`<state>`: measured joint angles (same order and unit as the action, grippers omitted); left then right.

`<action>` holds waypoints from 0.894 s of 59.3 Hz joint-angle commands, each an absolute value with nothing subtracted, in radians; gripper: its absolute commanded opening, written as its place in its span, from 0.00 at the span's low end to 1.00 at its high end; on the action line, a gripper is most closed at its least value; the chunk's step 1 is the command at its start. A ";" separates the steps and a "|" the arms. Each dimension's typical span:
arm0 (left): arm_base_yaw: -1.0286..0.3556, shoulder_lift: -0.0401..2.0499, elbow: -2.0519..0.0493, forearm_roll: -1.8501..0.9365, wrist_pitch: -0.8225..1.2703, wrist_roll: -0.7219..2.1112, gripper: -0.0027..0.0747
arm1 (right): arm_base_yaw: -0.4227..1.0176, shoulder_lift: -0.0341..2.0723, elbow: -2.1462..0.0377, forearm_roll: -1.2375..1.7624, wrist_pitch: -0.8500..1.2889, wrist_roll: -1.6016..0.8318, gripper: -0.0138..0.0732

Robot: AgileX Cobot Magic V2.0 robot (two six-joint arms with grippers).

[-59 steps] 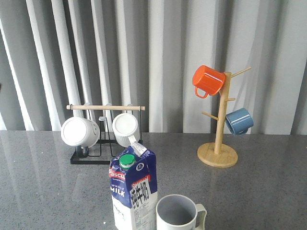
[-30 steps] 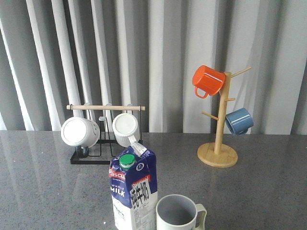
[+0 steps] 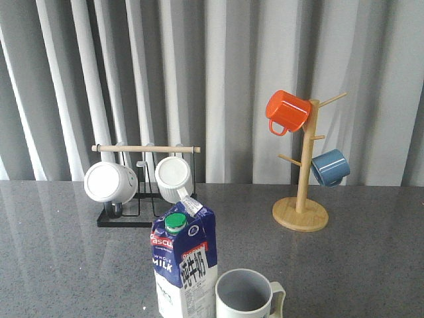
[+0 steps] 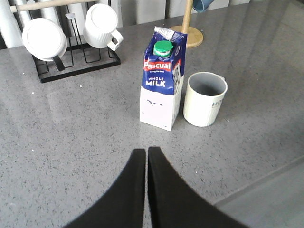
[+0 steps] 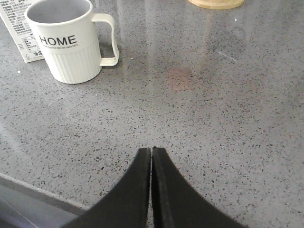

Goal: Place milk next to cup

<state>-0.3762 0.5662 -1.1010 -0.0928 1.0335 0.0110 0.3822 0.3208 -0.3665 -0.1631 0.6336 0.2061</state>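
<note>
The tall blue-and-white gable-top milk carton (image 4: 161,80) stood upright on the speckled grey table (image 4: 71,128), just beside the pale ribbed "HOME" mug (image 4: 204,98). The left gripper (image 4: 146,154) and right gripper (image 5: 151,153), both closed and empty, sat apart from them.

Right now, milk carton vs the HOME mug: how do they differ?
The milk carton is taller than the HOME mug. The carton is a square blue-and-white box; the mug is round, pale and ribbed. The carton is closed with a green cap, while the mug is open-topped and looks empty. The mug has a side handle; the carton has none. Both stand upright, side by side on the grey table, with neither gripper holding them.
</note>
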 commanded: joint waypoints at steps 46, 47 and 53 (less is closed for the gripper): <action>-0.045 -0.016 0.011 -0.038 0.060 -0.160 0.03 | 0.375 0.329 -0.394 -0.181 0.573 0.210 0.15; -0.039 -0.016 0.009 -0.038 0.063 -0.159 0.03 | 0.375 0.329 -0.394 -0.181 0.573 0.210 0.15; -0.021 -0.023 0.009 -0.031 0.061 -0.128 0.03 | 0.375 0.329 -0.394 -0.180 0.574 0.210 0.15</action>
<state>-0.0346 -0.0123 0.0248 -0.0354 0.1305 -0.1421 0.3822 0.3208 -0.3665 -0.1659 0.6368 0.2061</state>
